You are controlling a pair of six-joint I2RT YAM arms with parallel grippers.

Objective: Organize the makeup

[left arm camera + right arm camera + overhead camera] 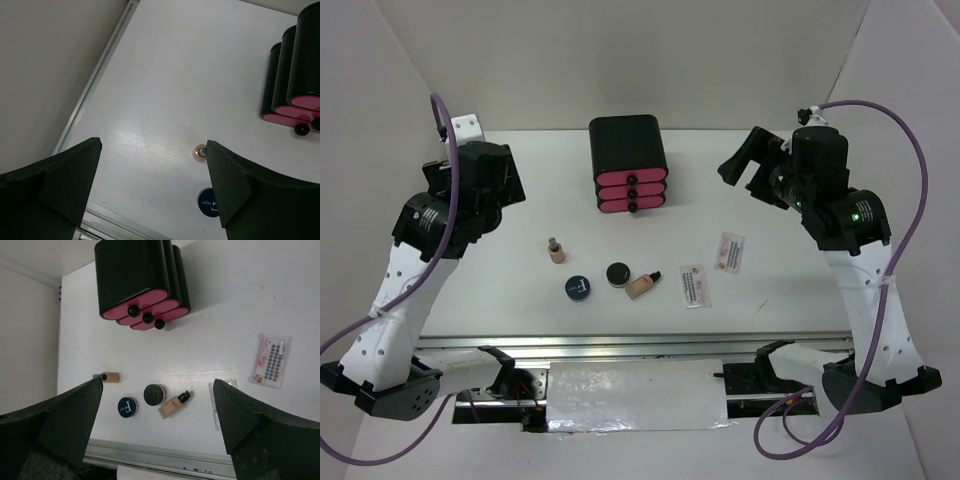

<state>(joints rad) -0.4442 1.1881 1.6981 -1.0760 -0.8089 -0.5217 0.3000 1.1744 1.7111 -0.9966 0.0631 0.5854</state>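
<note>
- The left tool (pixel 153 150) hangs over the left side of the tabletop (pixel 800 300). Its 2 fingers are spread wide with nothing between them.
- The right tool (pixel 158 385) hangs over the right side, toward the far edge. Its fingers are also spread wide and hold nothing.
- A black box (pixel 628 163) with 3 pink drawers stands at the middle of the far edge, with the drawer fronts facing the near edge.
- The upright bottle (pixel 555 249), beige with a dark cap, stands left of centre, apart from the other items.
- The dark-blue compact (pixel 578 287) lies flat closer to the near edge, just to the right of that bottle.
- The black-lidded jar (pixel 617 273) sits near the compact on its right, without touching it.
- The lying bottle (pixel 644 284), beige, rests on its side close against the jar. Its dark cap points toward the far right corner. Whether the 2 touch cannot be told.
- The first sachet (pixel 695 285) lies flat to the right of the lying bottle.
- The second sachet (pixel 730 251) lies farther toward the right edge and the far edge, apart from the first.
</note>
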